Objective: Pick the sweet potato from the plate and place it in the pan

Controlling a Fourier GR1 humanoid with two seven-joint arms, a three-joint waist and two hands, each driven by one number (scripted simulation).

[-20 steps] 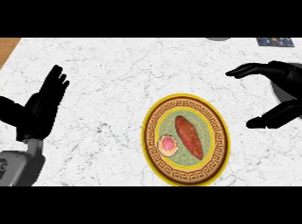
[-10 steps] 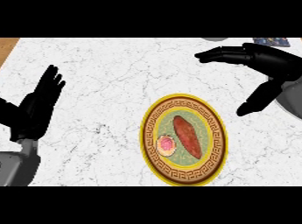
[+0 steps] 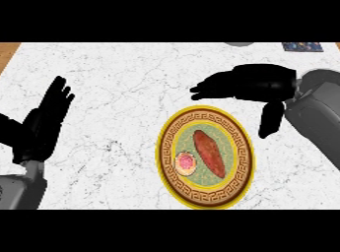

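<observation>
Two robot hands are showing over the white marble worktop (image 3: pixel 129 88). Near the worktop's left edge, the left robot hand (image 3: pixel 38 125) is resting open with its fingers pointing up, apparently just parked clear of the work. Toward the near edge, right of the middle, the gold-rimmed plate (image 3: pixel 239 147) is carrying the sweet potato (image 3: pixel 209 152), which is lying lengthwise at its centre, untouched, beside a small pink round item (image 3: pixel 186 163) at its left. Just beyond the plate's far rim, the right robot hand (image 3: pixel 249 86) is hovering with its fingers spread out leftward and its thumb hanging down toward the plate's right side, holding nothing; that open posture looks set for closing around the sweet potato from above. At the worktop's far edge a grey rounded shape (image 3: pixel 238 44) is peeking in, possibly the pan, though I cannot tell.
</observation>
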